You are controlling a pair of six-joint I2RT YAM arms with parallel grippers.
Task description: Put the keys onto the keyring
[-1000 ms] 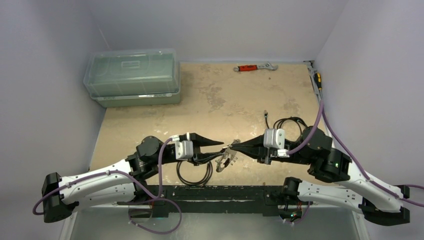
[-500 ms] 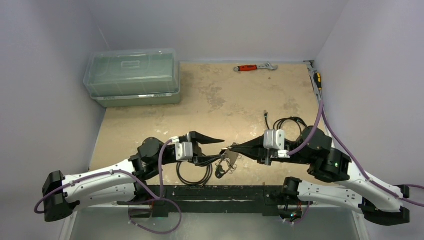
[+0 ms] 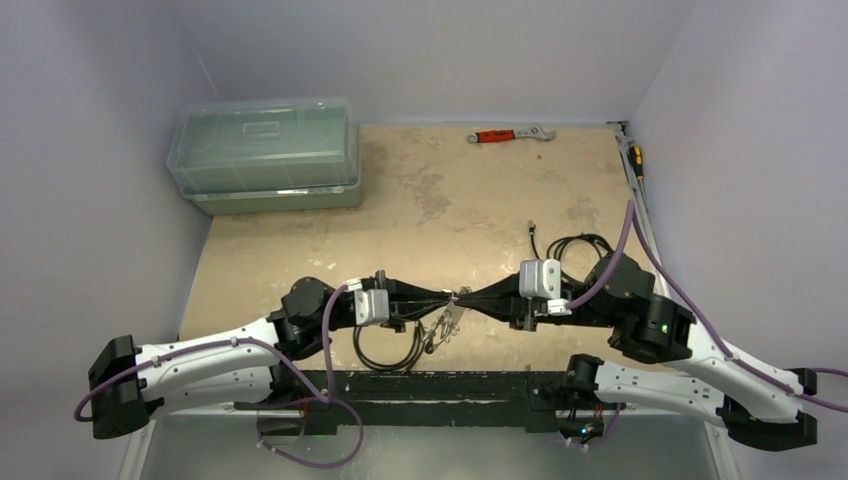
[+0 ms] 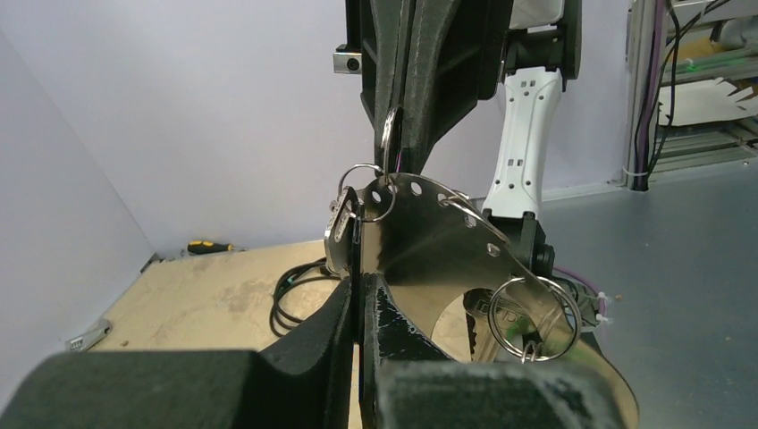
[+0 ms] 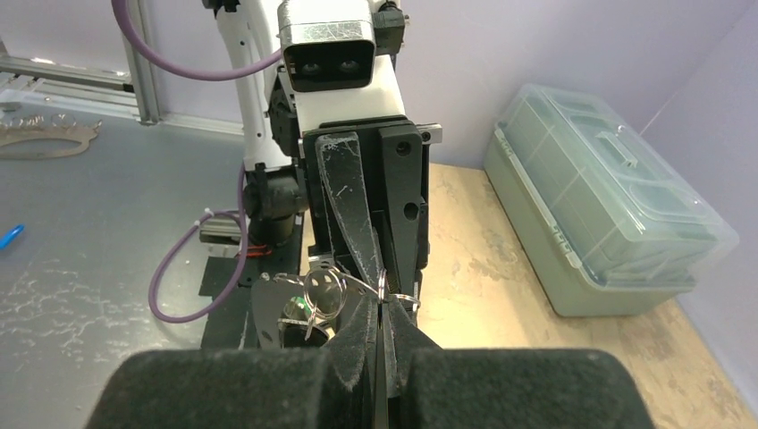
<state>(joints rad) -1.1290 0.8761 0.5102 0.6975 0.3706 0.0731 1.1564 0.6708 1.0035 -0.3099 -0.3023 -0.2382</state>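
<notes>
The keyring (image 4: 429, 237) shows as a flat shiny metal crescent with holes along its rim, carrying small split rings. My left gripper (image 4: 359, 281) is shut on a small silvery key. My right gripper (image 5: 383, 299) is shut on a small split ring (image 4: 391, 143) at the keyring's top. In the top view both grippers, left (image 3: 449, 297) and right (image 3: 463, 297), meet tip to tip above the table. The keys (image 3: 438, 326) hang below them. That silvery key (image 4: 338, 234) is held between my left fingers. A green piece (image 5: 293, 310) shows behind a second ring (image 5: 324, 293).
A black cable coil (image 3: 386, 347) lies under the left gripper, and another (image 3: 577, 245) lies behind the right wrist. A clear lidded box (image 3: 265, 152) stands far left. A red-handled wrench (image 3: 510, 134) and a yellow-handled screwdriver (image 3: 634, 158) lie at the far edge.
My left gripper was open and has shut on a small silvery key. Both grippers have stayed tip to tip. The hanging keys shifted slightly left.
</notes>
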